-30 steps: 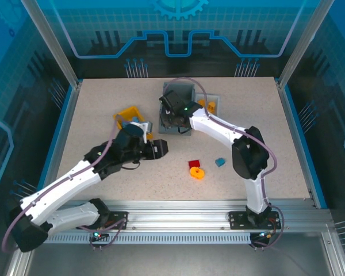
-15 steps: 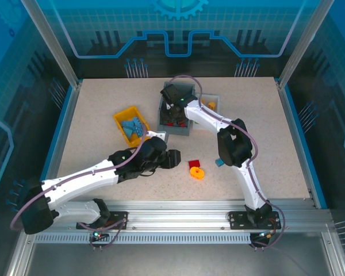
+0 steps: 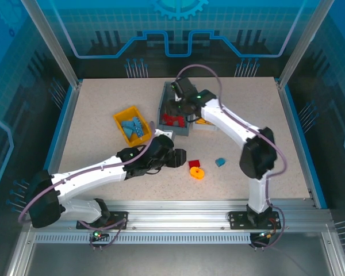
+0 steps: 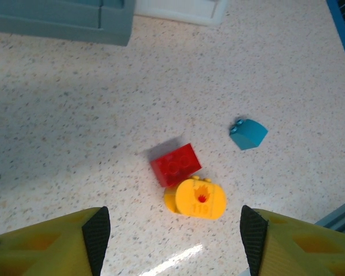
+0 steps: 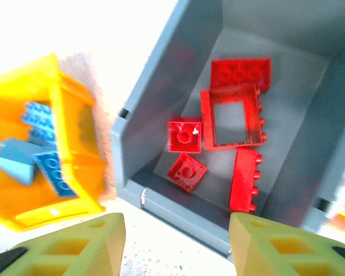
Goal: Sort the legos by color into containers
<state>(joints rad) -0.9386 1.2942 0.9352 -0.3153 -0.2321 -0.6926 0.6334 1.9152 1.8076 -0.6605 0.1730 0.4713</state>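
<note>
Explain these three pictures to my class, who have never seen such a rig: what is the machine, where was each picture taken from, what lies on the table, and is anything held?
Two white robot arms stand bolted to a table, each ending in a two-finger gripper. The wide picture comes from a fixed camera above and behind them. The other two come from cameras on the wrists, with each gripper's own fingers at the bottom. The left gripper hovers open above three loose legos: a red brick, a yellow-orange rounded brick right beside it, and a blue brick further off. The right gripper is open over the grey bin, which holds red legos. Next to it, the yellow bin holds blue legos. Neither gripper holds anything.
</note>
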